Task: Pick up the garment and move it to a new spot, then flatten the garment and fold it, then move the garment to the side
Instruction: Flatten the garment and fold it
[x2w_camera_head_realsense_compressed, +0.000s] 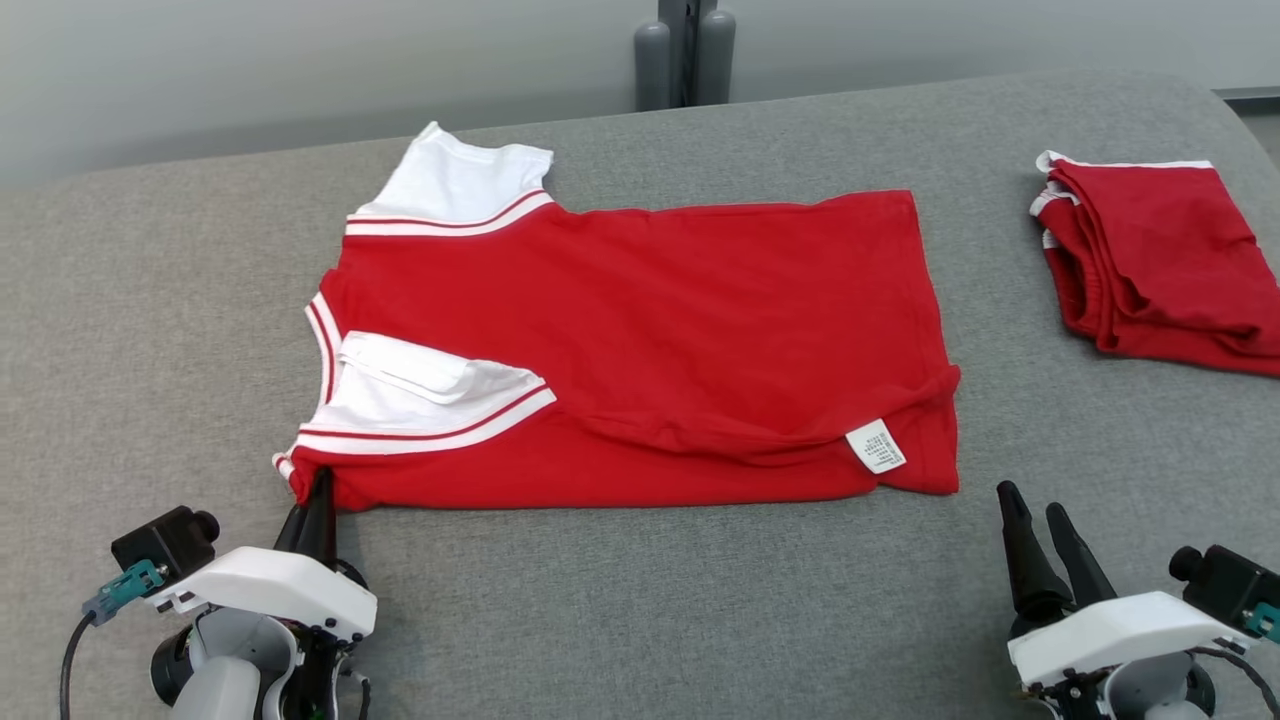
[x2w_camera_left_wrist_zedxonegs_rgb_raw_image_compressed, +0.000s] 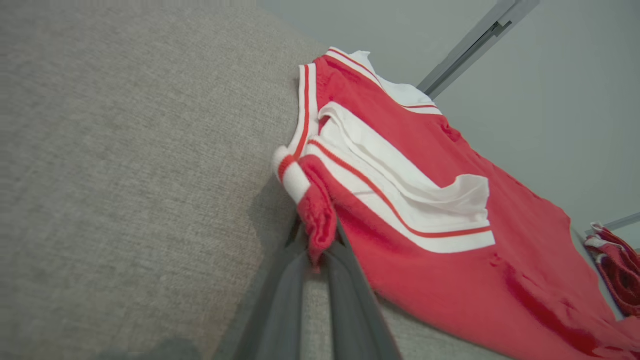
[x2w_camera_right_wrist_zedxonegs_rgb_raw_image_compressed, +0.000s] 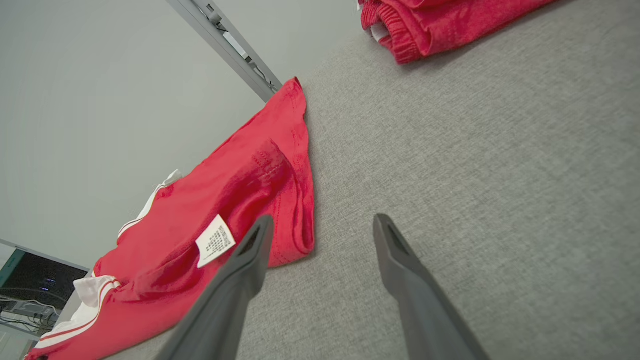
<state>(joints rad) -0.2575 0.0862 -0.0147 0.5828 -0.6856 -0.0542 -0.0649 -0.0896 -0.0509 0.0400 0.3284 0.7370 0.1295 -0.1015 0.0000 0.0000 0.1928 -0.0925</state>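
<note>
Garment lies flat mid-table, near edge already turned in. Left gripper is clamped on its near shoulder corner. Right gripper is spread wide, just off the hem corner. Looks like the fold step; next, right must close on the hem.

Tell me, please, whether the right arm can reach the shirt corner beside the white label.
Probably yes: its open end effector sits just short of that shirt corner, only bare grey surface between.
</note>
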